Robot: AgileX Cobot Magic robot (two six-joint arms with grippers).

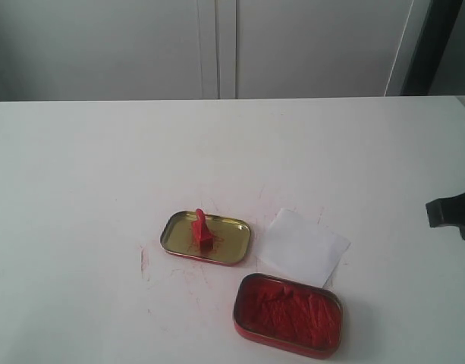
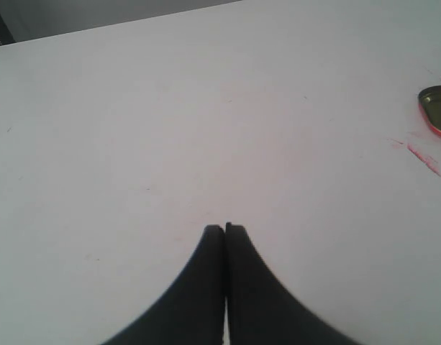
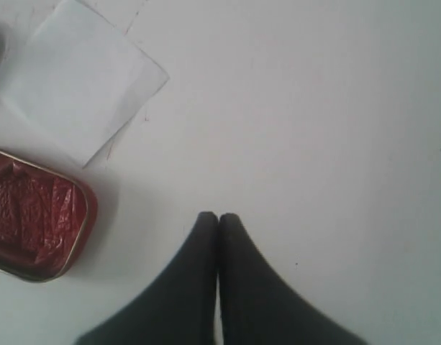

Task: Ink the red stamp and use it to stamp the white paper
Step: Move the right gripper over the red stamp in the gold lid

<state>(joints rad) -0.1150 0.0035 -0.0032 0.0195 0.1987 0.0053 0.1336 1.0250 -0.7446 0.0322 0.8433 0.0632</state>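
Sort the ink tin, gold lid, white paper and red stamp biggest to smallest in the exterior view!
1. ink tin, though it sits nearest the camera.
2. white paper and gold lid, too alike to rank.
3. red stamp, clearly smallest.

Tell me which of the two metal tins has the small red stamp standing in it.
The shallow gold-lined metal tin, left of the white paper sheet; the other red-rimmed tin holds only red ink paste.

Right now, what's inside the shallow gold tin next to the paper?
The red stamp stands on its base inside the gold tin, handle up, with red smears on the tin floor around it. The stamp's printing face and the floor beneath it are covered.
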